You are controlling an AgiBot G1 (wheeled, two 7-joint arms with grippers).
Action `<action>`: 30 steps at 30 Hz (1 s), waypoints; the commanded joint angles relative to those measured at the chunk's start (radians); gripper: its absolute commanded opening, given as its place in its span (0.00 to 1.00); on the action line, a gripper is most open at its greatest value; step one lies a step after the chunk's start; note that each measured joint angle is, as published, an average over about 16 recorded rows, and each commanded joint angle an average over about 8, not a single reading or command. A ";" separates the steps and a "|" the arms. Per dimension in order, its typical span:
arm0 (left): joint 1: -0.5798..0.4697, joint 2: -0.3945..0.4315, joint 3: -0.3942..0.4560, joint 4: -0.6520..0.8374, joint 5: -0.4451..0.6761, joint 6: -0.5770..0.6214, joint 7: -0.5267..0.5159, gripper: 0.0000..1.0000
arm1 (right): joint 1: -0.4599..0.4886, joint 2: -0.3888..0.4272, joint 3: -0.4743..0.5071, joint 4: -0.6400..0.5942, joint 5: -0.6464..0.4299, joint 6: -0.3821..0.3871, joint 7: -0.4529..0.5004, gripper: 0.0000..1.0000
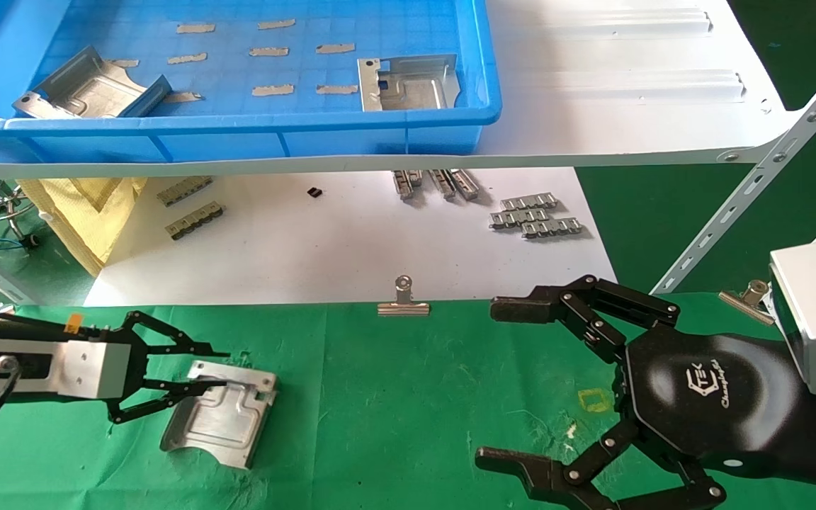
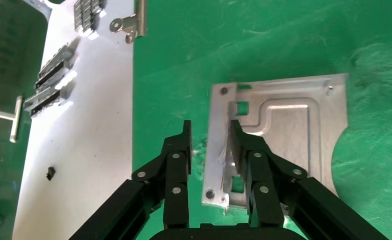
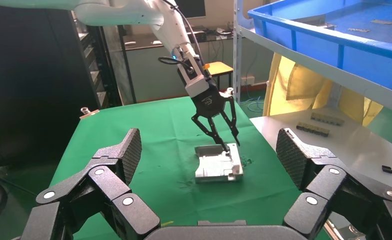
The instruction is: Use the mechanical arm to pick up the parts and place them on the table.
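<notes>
One silvery part lies flat on the green table at the front left. My left gripper is low over its far edge, open. In the left wrist view the left gripper straddles the edge flange of the part; one finger rests on the plate and the other stands apart over bare cloth. My right gripper is wide open and empty above the cloth at the right. The right wrist view shows the right gripper, the part and the left gripper beyond. Two more parts lie in the blue tray.
The tray stands on a white shelf board above a white sheet with grey ridged strips. Binder clips hold the cloth's far edge. A slanted shelf brace crosses at the right. A yellow square is marked near the right gripper.
</notes>
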 commanded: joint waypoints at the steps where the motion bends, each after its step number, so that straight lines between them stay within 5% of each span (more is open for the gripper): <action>1: -0.007 0.008 0.003 0.023 0.003 0.001 0.015 1.00 | 0.000 0.000 0.000 0.000 0.000 0.000 0.000 1.00; 16: 0.053 -0.041 -0.072 0.022 -0.231 0.035 -0.391 1.00 | 0.000 0.000 0.000 0.000 0.000 0.000 0.000 1.00; 30: 0.078 -0.049 -0.096 -0.020 -0.243 0.032 -0.411 1.00 | 0.000 0.000 0.000 0.000 0.000 0.000 0.000 1.00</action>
